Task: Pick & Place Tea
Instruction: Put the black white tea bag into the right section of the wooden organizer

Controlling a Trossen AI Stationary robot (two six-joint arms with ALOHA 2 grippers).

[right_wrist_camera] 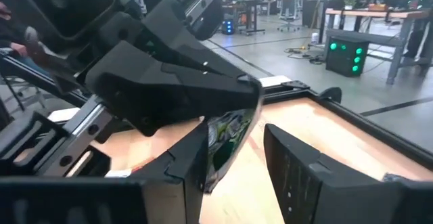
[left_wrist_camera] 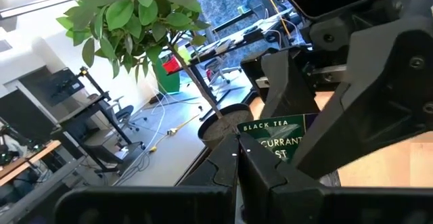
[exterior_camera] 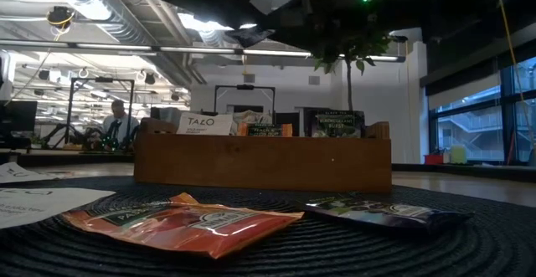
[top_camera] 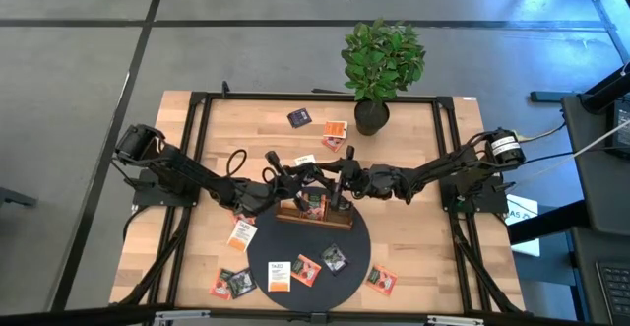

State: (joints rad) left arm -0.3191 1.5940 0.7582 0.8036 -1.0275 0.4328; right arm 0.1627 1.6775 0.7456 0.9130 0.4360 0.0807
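Observation:
My left gripper point(top_camera: 305, 181) and right gripper point(top_camera: 335, 185) meet above the brown wooden tray point(top_camera: 295, 215), which stands on the far part of a round dark mat point(top_camera: 320, 296). The left gripper is shut on a dark green tea sachet point(left_wrist_camera: 277, 139) printed "BLACK TEA". The right gripper point(right_wrist_camera: 237, 170) is open, one finger on each side of that sachet point(right_wrist_camera: 226, 139). Several sachets stand upright in the tray point(exterior_camera: 260, 164), among them a white one point(exterior_camera: 205, 125). Loose tea lies flat on the mat, including an orange sachet point(exterior_camera: 180, 223) and a dark one point(exterior_camera: 385, 212). My left gripper pinches the dark green sachet by one edge point(left_wrist_camera: 252, 151) between its two shut fingers. The sachet juts out past the fingertips, tilted, lifted clear above the tray. My right gripper: whether its finger point(right_wrist_camera: 193, 160) touches the sachet, I cannot tell.
A potted plant point(top_camera: 379, 70) stands at the table's far edge. More sachets lie on the bare wood: a dark one point(top_camera: 300, 118) and an orange one point(top_camera: 336, 129) at the far side, others at the near left point(top_camera: 241, 233) and near right point(top_camera: 382, 281).

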